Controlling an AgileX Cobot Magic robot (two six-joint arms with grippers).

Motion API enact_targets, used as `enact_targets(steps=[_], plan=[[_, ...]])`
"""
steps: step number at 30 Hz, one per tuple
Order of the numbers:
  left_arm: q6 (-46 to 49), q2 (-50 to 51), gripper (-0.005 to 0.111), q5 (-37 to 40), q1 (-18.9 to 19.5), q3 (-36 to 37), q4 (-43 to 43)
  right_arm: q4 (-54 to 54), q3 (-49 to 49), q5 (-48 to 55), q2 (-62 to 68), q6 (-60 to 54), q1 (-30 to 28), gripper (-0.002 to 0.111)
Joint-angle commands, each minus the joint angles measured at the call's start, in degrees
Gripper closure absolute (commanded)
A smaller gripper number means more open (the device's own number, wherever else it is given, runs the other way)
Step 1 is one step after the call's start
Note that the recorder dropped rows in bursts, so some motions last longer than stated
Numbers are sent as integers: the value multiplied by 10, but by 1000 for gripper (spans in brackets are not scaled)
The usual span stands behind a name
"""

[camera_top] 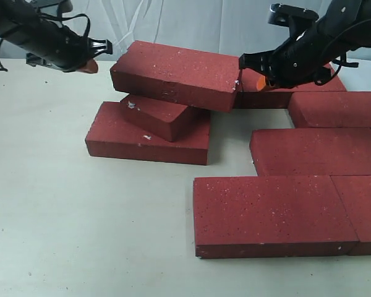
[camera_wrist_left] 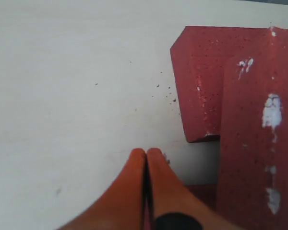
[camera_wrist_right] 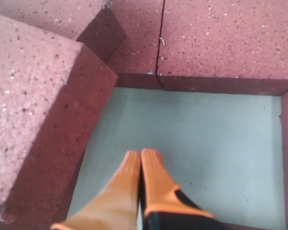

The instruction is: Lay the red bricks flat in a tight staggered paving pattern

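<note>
Pale surface (camera_top: 62, 216) carries red bricks (camera_top: 269, 213): flat ones on the right, three piled on the left. Flanking the top brick (camera_top: 176, 73), the left gripper (camera_top: 89, 66) and right gripper (camera_top: 264, 83) hover, each with fingers pressed together.

Showing as the red bricks (camera_top: 284, 158): dark, rough, speckled rectangular slabs, chipping white at edges and corners.

Lying flat on the right in staggered rows:
- the front brick (camera_top: 272, 213), meeting the front-right brick (camera_top: 362, 210) end to end along a thin seam
- the middle-row brick (camera_top: 324, 148), just behind and offset toward the right
- the far-right brick (camera_top: 337, 108), behind that
- the back brick (camera_top: 309, 93), partly hidden

Piling up on the left:
- the bottom brick (camera_top: 130, 141), lying flat
- the tilted brick (camera_top: 157, 116), resting askew on it
- the top brick (camera_top: 176, 74), leaning over both, with its right end reaching toward the back brick
</note>
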Motion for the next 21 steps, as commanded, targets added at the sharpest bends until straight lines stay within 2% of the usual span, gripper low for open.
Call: enact_targets(steps=[1,5,9,16,21], plan=[[3,34,107,4,-18,-27,-14,49,-5,-23,18,-4,-1,109],[3,42,107,7,-24,-29,-19,69,-18,-15,34,-6,5,109],[3,42,107,45,-24,-29,-17,80,-40,-7,41,-36,30,109],[5,23,107,100,-23,-29,42,58,-79,27,41,-38,74,109],[3,-22,107,126,-23,-29,83,57,-91,56,39,-38,86,109]])
